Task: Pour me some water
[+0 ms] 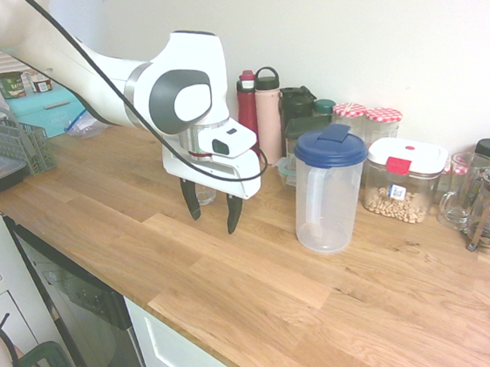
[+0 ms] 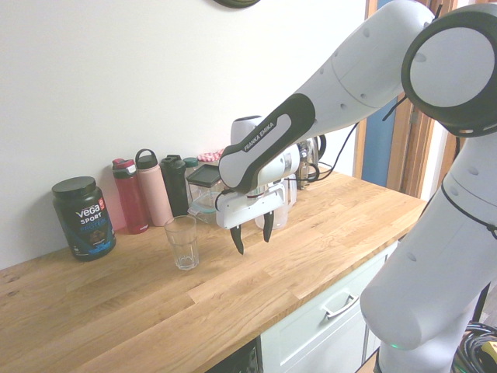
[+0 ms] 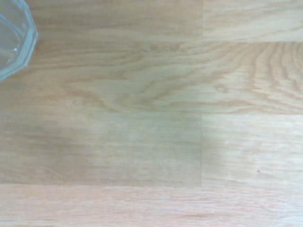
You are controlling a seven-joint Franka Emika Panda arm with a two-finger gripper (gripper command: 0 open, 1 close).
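bench [image 1: 266,304] carrying all | jug [image 1: 327,194] standing lidded between gripper and jars | gripper [image 1: 212,208] hovering, fingers [image 1: 234,217] spread, grasping nothing | glass [image 2: 182,242] sitting just beside | advice: grip jug handle squarely, keeping it upright

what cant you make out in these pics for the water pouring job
- Water level in the pitcher: first exterior view, its clear wall shows no waterline.
- Pitcher in the second exterior view: mostly hidden behind the arm and the open pincer.
- Glass: first exterior view, largely hidden behind the pincer; plain in the second exterior view.
- Glass in the wrist view: only a rim corner, cut off by the picture's edge.
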